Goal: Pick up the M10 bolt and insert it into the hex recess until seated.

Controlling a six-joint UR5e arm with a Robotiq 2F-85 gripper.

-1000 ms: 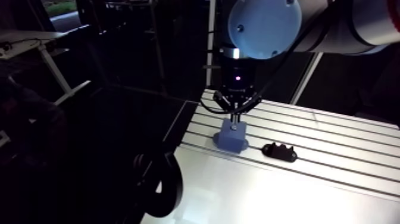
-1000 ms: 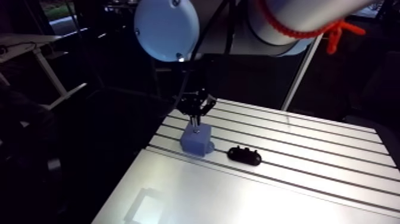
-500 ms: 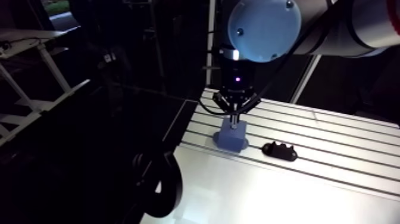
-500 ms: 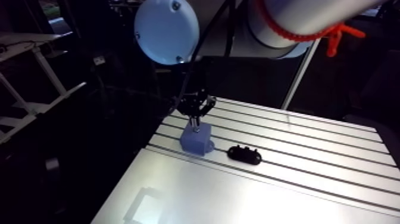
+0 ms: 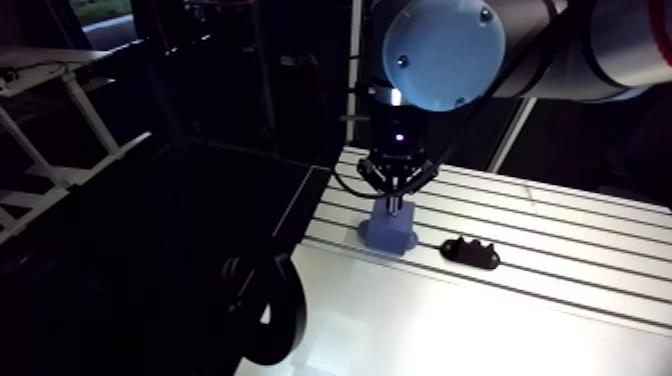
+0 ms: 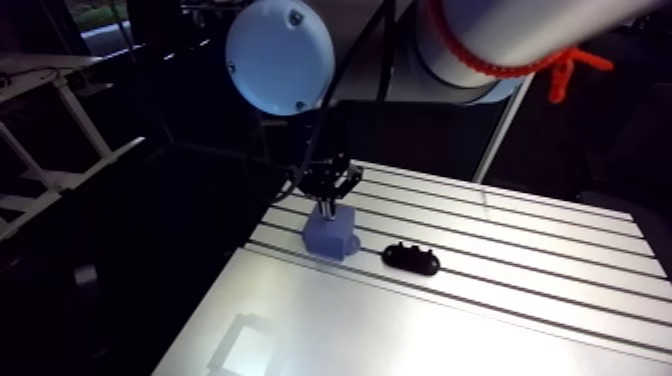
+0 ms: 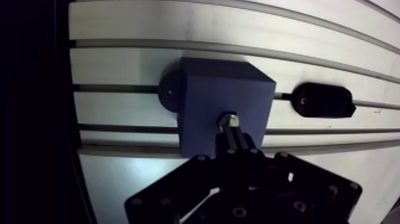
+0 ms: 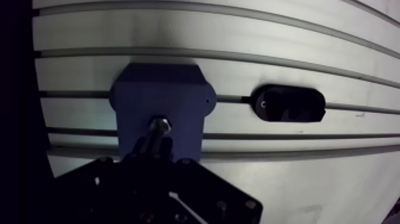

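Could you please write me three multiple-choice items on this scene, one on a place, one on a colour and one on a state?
1. Where is the black part relative to the block?
A) on top of it
B) beside it on the table, apart
C) under it

2. What colour is the block?
A) red
B) yellow
C) blue

3. What is the gripper doing?
A) holding the bolt over the block's top
B) hanging open over the black part
C) gripping the black part

Answers:
1 B: bare table shows between them.
2 C: its faces look blue.
3 A: in the wrist view the fingers close on the bolt.
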